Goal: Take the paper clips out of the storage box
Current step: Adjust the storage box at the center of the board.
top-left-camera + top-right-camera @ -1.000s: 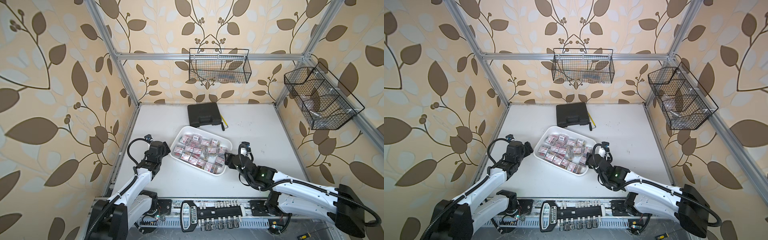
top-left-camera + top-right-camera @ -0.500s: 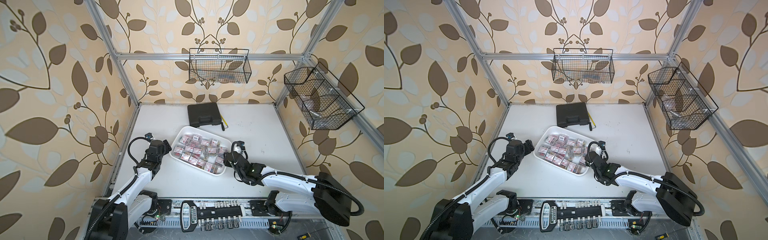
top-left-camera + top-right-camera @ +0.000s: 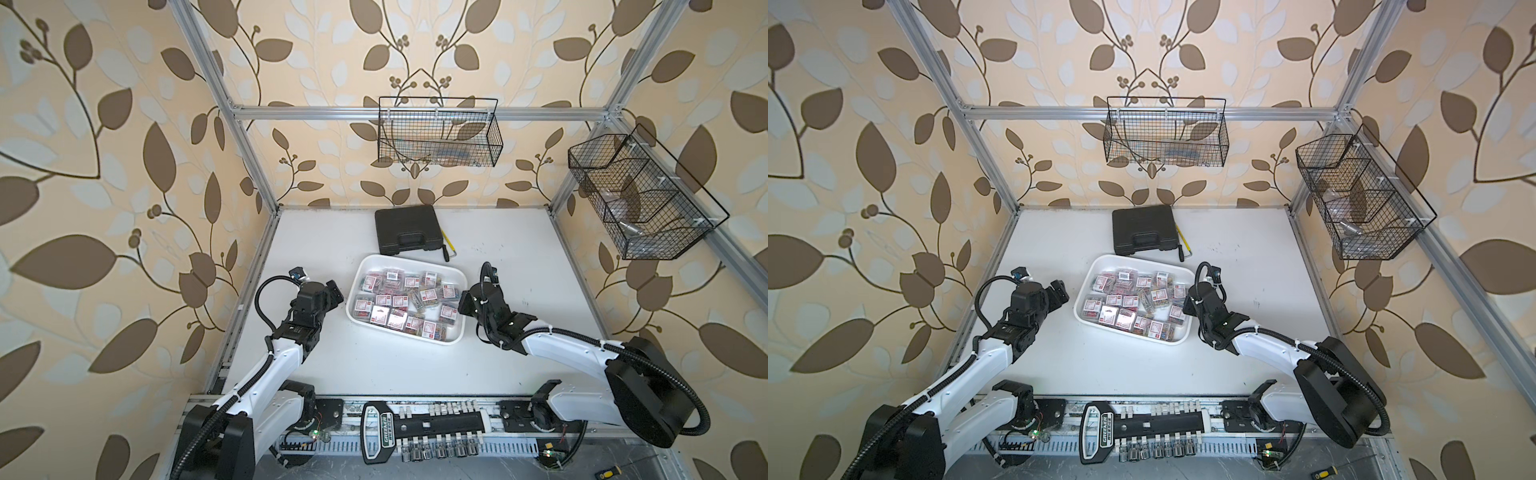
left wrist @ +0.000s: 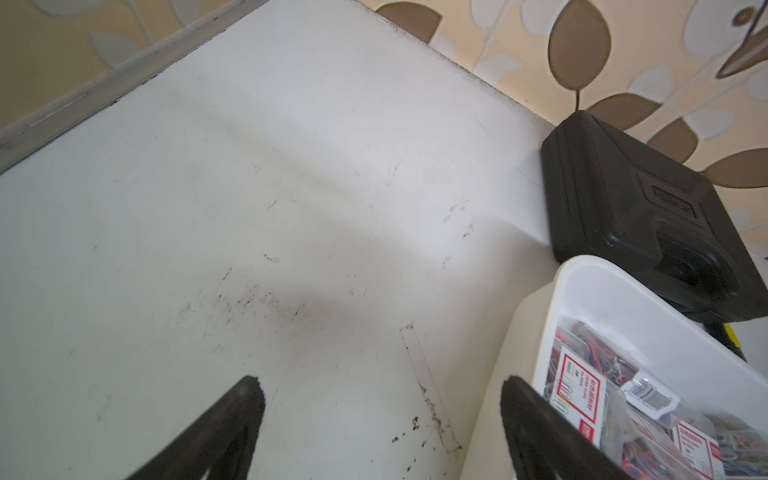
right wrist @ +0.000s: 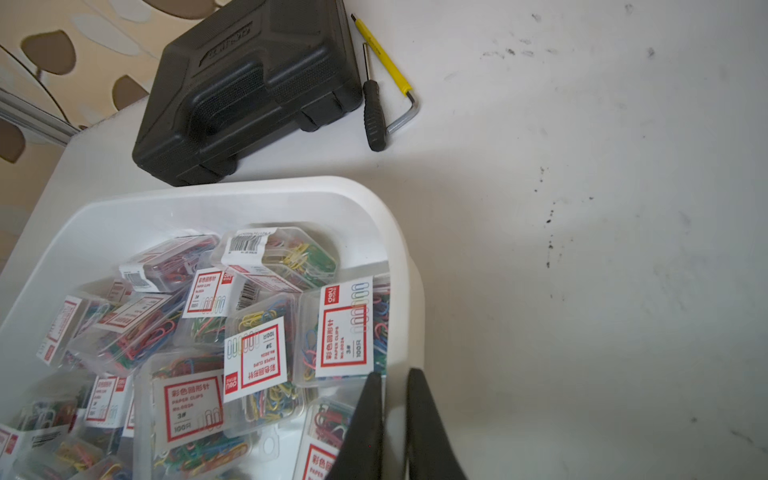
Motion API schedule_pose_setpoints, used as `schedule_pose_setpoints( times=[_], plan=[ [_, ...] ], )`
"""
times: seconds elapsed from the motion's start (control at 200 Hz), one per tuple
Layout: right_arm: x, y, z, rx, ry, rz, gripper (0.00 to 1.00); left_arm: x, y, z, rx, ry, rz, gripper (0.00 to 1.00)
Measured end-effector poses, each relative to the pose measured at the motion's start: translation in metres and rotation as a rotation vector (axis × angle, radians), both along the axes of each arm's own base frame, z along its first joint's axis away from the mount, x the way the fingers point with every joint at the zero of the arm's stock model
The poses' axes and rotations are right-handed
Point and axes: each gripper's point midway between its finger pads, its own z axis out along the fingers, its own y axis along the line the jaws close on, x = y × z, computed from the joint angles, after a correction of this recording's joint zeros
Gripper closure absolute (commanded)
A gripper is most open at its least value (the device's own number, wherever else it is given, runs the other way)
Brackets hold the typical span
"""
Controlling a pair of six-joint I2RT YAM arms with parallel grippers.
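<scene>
in both top views, frame centre: storage box [image 3: 415, 263] on the worktop [image 3: 374, 365], filled with paper clips [image 3: 405, 301]; black case [image 3: 406, 230] just above it, yellow hex key [image 5: 384, 56] beside. we see the left hand [image 4: 379, 382] wide and empty, the right hand [image 5: 395, 374] pinched narrow on the box rim. labels [image 5: 343, 328] read "deli", "paper clips", "3#".

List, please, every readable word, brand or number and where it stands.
"彩色回形针": red-edged white labels on small clear plastic clip boxes in white plastic tray.
"PAPER CLIPS": same labels.
"3#": same labels.
"deli": one label's red tab.
Black plastic case: embossed lettering blurred.
Barcodes, finer print: too small.
</scene>
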Motion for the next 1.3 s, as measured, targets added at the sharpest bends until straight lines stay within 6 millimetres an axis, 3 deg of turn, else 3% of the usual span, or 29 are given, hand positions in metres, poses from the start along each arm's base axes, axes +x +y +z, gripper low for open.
schedule_pose_setpoints(
  times=[0.2,0.31,0.35,0.415,0.495,0.56,0.685,0.825,1.11,1.215,1.3],
  plan=[
    [0.004,-0.003,0.0,-0.047,-0.006,0.05,0.85,0.0,-0.005,-0.001,-0.015,0.003,-0.024,0.07],
    [0.013,-0.012,-0.002,-0.044,-0.006,0.049,0.62,0.003,-0.012,-0.006,-0.03,0.028,-0.057,0.08],
    [0.018,-0.017,0.002,-0.046,-0.018,0.033,0.49,0.005,-0.016,-0.008,-0.038,0.042,-0.075,0.08],
    [0.027,-0.021,0.014,-0.064,-0.053,0.019,0.28,0.012,-0.022,-0.009,-0.051,0.059,-0.104,0.1],
    [0.034,-0.015,0.039,-0.078,-0.123,0.018,0.19,0.023,-0.033,-0.011,-0.07,0.082,-0.147,0.14],
    [0.038,-0.003,0.065,-0.077,-0.199,0.029,0.15,0.033,-0.039,-0.013,-0.082,0.102,-0.173,0.19],
    [0.043,0.043,0.121,-0.077,-0.365,0.087,0.14,0.051,-0.054,-0.021,-0.106,0.141,-0.232,0.25],
    [0.054,0.093,0.161,-0.095,-0.487,0.134,0.12,0.054,-0.065,-0.034,-0.136,0.179,-0.285,0.25],
    [0.107,0.15,0.184,-0.201,-0.57,0.184,0.11,0.05,-0.077,-0.029,-0.179,0.17,-0.341,0.29],
    [0.122,0.172,0.182,-0.253,-0.562,0.212,0.12,0.047,-0.077,-0.025,-0.184,0.158,-0.341,0.3],
    [0.123,0.181,0.176,-0.29,-0.544,0.236,0.12,0.046,-0.077,-0.025,-0.189,0.159,-0.341,0.31]
  ],
)
